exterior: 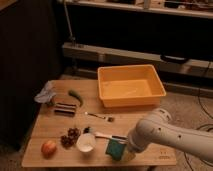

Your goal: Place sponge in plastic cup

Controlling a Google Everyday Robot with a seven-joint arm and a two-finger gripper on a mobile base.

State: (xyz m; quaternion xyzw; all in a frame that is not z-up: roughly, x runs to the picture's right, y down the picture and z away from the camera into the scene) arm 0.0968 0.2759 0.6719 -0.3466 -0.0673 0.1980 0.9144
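The sponge (pixel 115 148) is a teal-green block, tilted up on edge at the table's front, just right of the white round cup (pixel 86 142). My gripper (pixel 127 151) is at the end of the white arm (pixel 155 132), which reaches in from the right. It is opening at the sponge's right side, low over the table, with its yellowish pad beneath. The translucent light-green plastic cup does not show in this view.
A large orange tub (pixel 131 86) stands at the back right of the wooden table (pixel 50 125). A bluish crumpled thing (pixel 46 93), a green pepper (pixel 76 96), a dark bar (pixel 65 109), two utensils (pixel 100 117), dark grapes (pixel 71 137) and an apple (pixel 48 148) lie at left and centre.
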